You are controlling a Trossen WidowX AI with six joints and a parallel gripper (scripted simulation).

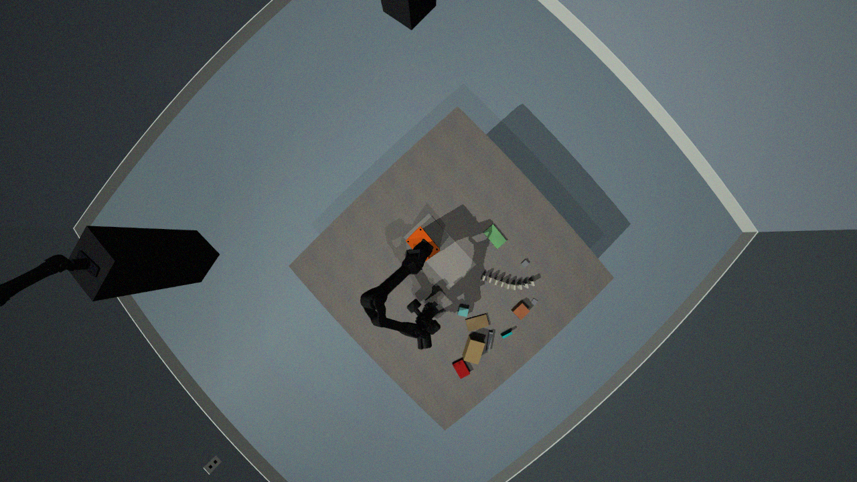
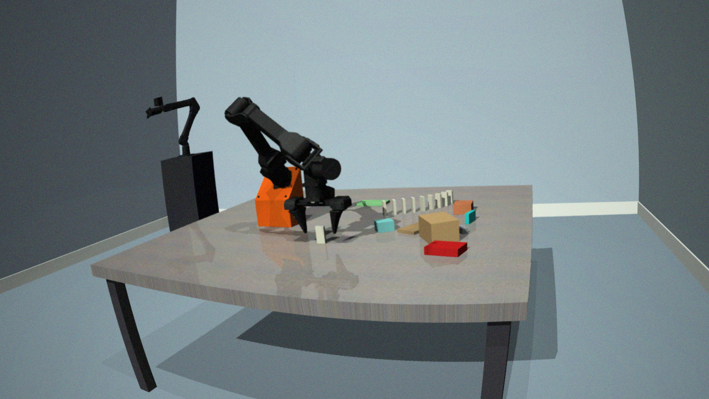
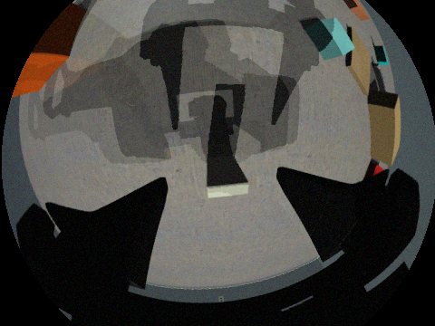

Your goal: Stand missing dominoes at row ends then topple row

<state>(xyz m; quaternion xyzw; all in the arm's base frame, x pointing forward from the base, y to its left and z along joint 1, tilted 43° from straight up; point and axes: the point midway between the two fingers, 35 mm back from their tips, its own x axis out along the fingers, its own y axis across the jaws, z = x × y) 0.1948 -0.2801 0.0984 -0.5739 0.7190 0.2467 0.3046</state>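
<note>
A single cream domino (image 2: 320,234) (image 3: 227,190) stands upright on the table, apart from the row. My gripper (image 2: 319,231) (image 3: 223,177) is open and points down over it. The fingertips are low, one on each side of the domino, with a gap on both sides. The curved row of standing cream dominoes (image 1: 511,286) (image 2: 422,203) is farther away on the table, all upright. The near end of the row is in shadow. In the top view the arm hides the single domino.
Between my gripper and the row lies a teal block (image 1: 462,310) (image 2: 384,225) (image 3: 342,38). Beyond are a tan box (image 1: 474,349) (image 2: 438,228) (image 3: 381,131), a flat tan piece (image 1: 477,322), a red block (image 1: 460,368) (image 2: 444,248) and an orange-brown block (image 1: 520,309). A green piece (image 1: 495,235) lies near the row.
</note>
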